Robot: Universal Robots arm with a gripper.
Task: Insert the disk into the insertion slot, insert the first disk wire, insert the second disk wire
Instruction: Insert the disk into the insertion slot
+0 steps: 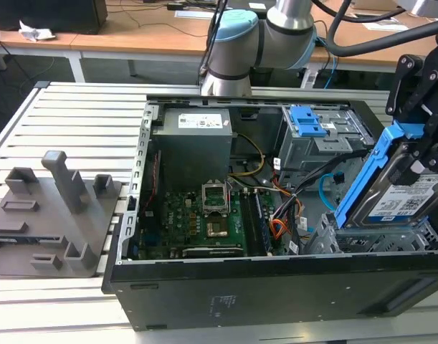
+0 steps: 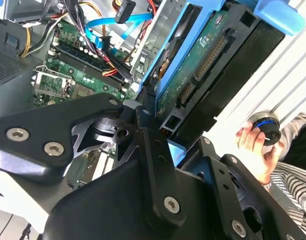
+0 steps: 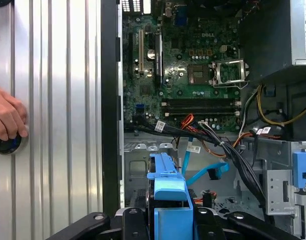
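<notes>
In the exterior view my gripper (image 1: 418,154) is shut on the disk (image 1: 401,193), a silver drive with a white-and-blue label in a bright blue caddy. The disk is tilted, upper end towards the exterior view's right. Its lower end sits at the mouth of the insertion slot (image 1: 369,240), the grey perforated cage at the case's near right corner. How deep it sits is hidden. The second wrist view shows the disk's green underside (image 2: 193,65) between my black fingers (image 2: 148,107). The first wrist view shows the caddy's blue edge (image 3: 168,192). A loose blue cable (image 1: 325,192) lies in the case beside the slot.
The open black computer case (image 1: 276,294) lies on a slatted table, with the motherboard (image 1: 204,215), power supply (image 1: 197,140) and a taller grey cage with a blue latch (image 1: 308,122). A grey fixture plate (image 1: 54,215) lies at the exterior view's left. A person's hand (image 3: 5,120) rests on a black knob.
</notes>
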